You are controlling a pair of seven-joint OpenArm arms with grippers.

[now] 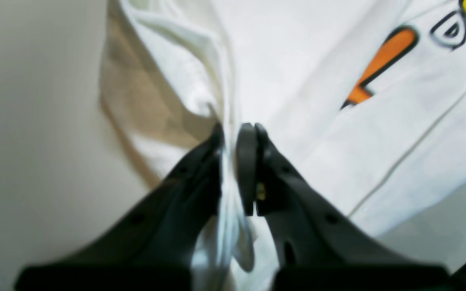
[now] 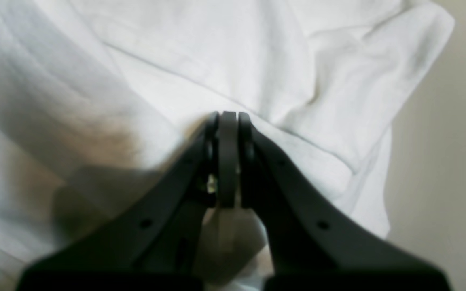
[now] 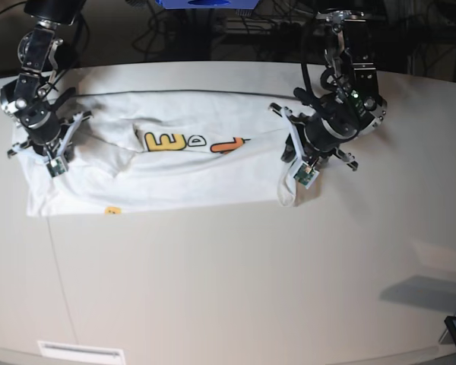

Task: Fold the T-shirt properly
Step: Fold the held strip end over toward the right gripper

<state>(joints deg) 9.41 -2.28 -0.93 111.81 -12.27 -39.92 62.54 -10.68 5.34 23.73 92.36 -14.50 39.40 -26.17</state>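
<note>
the t-shirt (image 3: 175,171) lies on the worktop (image 3: 235,281) toward the far side, spread as a long band running left to right. it is partly folded: a fold line runs along its length, and the print shows on top near the middle, with yellow, white and orange letters visible. a small orange mark sits at the near edge of the cloth, left of centre. the right end of the band is bunched and lifted slightly off the worktop.

the left hand (image 1: 237,137) is at the right end of the t-shirt in the base view. its jaws are drawn together and clamped on a gathered ridge of white cloth, which passes between the fingers (image 1: 247,161) and hangs below them. in the left wrist view the orange letter and a dark-outlined letter lie to the right of the grip, and a seam runs diagonally across the cloth.

the right hand (image 2: 228,121) is at the left end of the t-shirt in the base view. its jaws are pressed together, with the tips set against a crease in the white cloth. whether cloth is caught between them cannot be told from the right wrist view. plain cloth fills most of that view, with bare worktop at the right.

beyond the worktop, on the far side, lie dark cables and a blue object (image 3: 205,4).
</note>
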